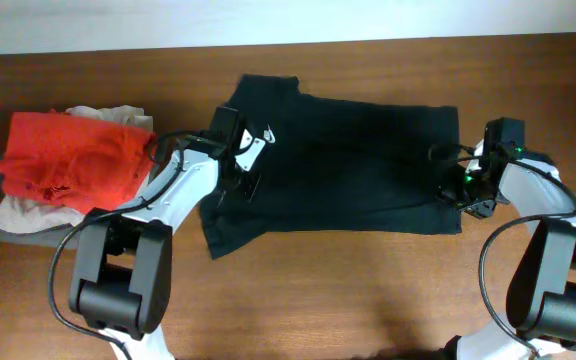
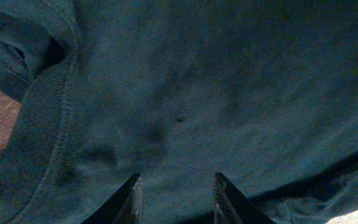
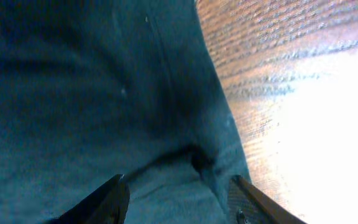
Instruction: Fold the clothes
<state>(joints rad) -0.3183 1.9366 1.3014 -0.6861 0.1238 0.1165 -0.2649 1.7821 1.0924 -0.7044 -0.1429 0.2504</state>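
On the table (image 1: 368, 290), one black garment (image 1: 348, 170) lies under two grippers, left gripper (image 2: 177, 178) and right gripper (image 3: 178, 180), jaws apart.

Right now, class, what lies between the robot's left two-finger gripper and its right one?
The black soft-fabric T-shirt spans the stretch from left gripper to right gripper, spread flat on the brown wooden table; the overhead view shows it.

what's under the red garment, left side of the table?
Under the red garment, a beige garment shows at the top and lower-left edges, and a grey garment lies lowest, on the table. Whether anything else sits in the stack is covered.
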